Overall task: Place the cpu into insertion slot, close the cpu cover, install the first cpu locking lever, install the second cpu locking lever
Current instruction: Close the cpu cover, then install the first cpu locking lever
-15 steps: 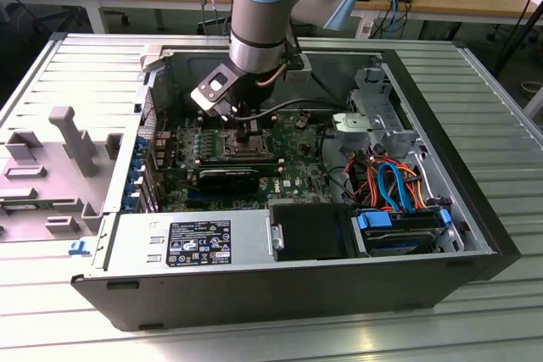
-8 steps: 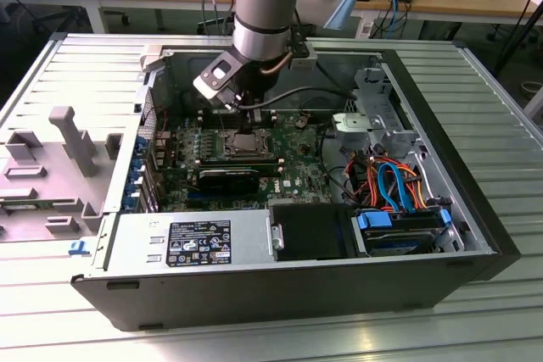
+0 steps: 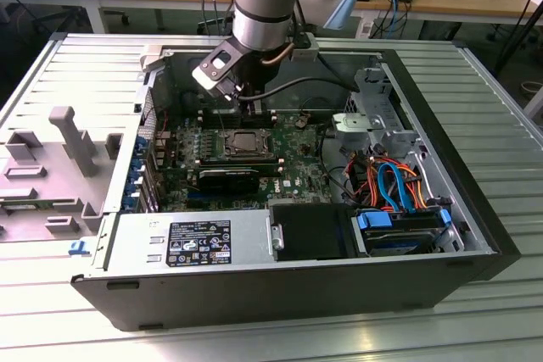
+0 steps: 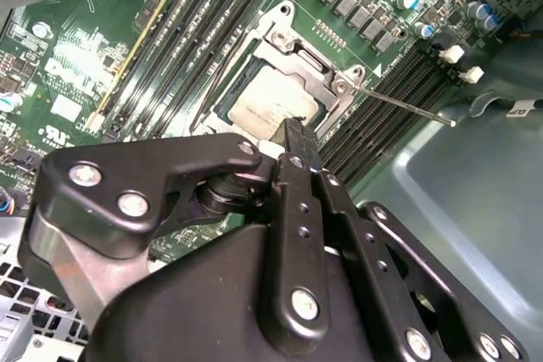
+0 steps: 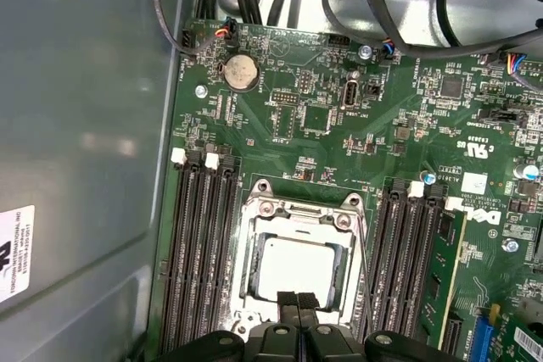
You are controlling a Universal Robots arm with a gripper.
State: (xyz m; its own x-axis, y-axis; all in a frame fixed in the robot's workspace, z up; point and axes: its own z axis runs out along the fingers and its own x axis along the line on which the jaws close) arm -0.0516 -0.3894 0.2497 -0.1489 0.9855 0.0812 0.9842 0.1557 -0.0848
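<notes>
The cpu (image 5: 297,269) lies in the insertion slot (image 5: 251,294) on the green board, its silvery top showing through the window of the cpu cover (image 5: 299,212). The cover lies flat around the chip. In both wrist views my gripper (image 5: 297,301) is shut with nothing between its fingers, its tip just above the chip's near edge. The second wrist view shows the cpu (image 4: 270,103), the cpu cover (image 4: 299,55) and a thin locking lever (image 4: 407,106) sticking out from the socket corner over the black memory slots. In the exterior view my gripper (image 3: 244,106) hangs over the socket (image 3: 242,143).
Long black memory slots (image 5: 204,252) flank the socket on both sides. The open computer case (image 3: 475,235) surrounds the board, with a power supply (image 3: 191,243), a drive cage (image 3: 399,231) and coloured cables (image 3: 386,177) nearby. A coin battery (image 5: 240,72) sits further along the board.
</notes>
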